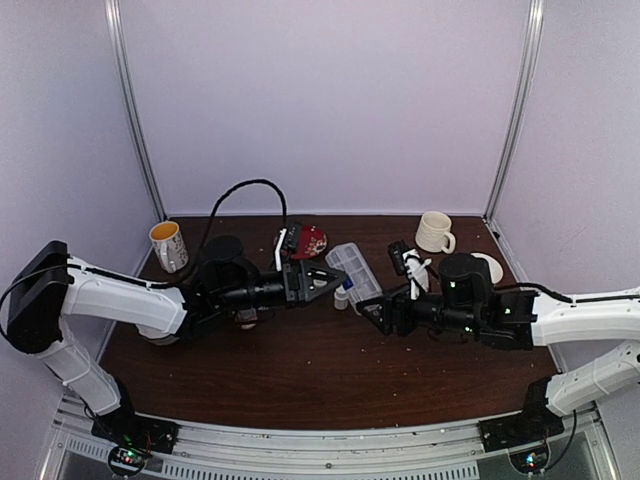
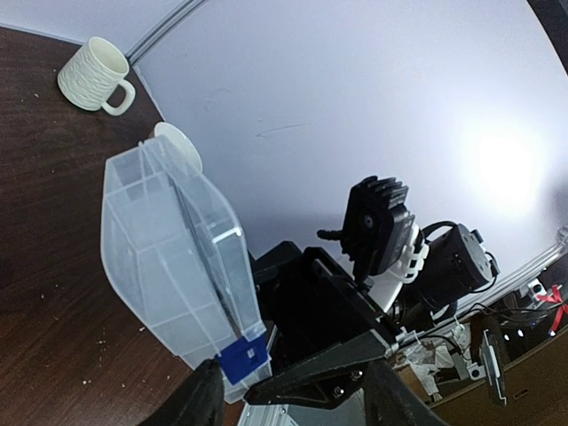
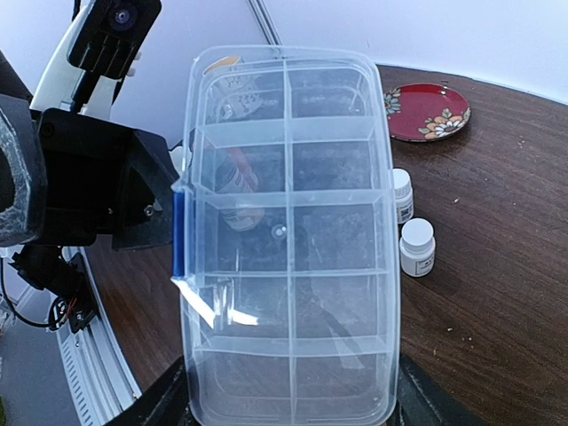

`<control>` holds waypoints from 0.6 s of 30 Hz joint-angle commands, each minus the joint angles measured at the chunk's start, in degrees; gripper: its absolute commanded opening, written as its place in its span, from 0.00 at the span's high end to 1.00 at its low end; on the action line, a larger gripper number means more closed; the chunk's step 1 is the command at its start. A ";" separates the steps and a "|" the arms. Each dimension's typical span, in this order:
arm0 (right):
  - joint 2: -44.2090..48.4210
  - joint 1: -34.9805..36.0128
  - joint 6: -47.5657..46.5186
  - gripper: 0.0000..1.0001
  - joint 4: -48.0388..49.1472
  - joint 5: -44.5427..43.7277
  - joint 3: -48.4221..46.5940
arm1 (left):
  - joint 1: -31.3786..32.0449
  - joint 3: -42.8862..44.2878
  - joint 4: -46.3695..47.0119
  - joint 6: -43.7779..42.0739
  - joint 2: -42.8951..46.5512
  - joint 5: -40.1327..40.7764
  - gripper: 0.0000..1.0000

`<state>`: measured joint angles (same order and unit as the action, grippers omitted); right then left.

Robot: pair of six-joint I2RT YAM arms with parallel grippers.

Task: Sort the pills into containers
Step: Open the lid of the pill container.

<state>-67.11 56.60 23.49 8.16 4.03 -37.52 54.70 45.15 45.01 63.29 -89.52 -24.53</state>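
The clear plastic organizer box (image 3: 288, 240) with its small cell containers is held off the dark table, its lid down and a blue latch (image 2: 244, 362) on one long side. My right gripper (image 3: 288, 404) is shut on the box's near end, one finger on each long side. In the top view the right gripper (image 1: 375, 315) sits at the box's lower right end. My left gripper (image 2: 293, 390) faces the box from the left. It stands open, with the blue latch just inside its left finger (image 2: 200, 399). I cannot make out the pills.
Two small white bottles (image 3: 417, 247) (image 3: 402, 193) stand beside the box, near a red flowered plate (image 3: 428, 112). At the back right are a cream mug (image 1: 434, 232) and a white disc (image 1: 490, 267), and a yellow mug (image 1: 169, 245) stands at the back left.
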 commanded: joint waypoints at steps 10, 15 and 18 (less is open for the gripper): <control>-1.80 -0.08 -0.80 0.56 0.78 -1.44 -1.94 | 0.44 2.88 3.94 1.98 -2.57 -3.28 0.45; -3.31 -0.08 -0.90 0.56 -0.12 -2.91 -2.27 | 0.84 3.91 4.67 2.53 -2.42 -4.10 0.50; -4.71 -0.09 -0.78 0.57 -1.08 -3.76 -2.83 | 1.27 4.49 5.30 2.80 -2.29 -4.47 0.50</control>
<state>-69.47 56.60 23.27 8.40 2.74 -38.54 54.57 46.33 44.91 65.52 -91.94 -25.69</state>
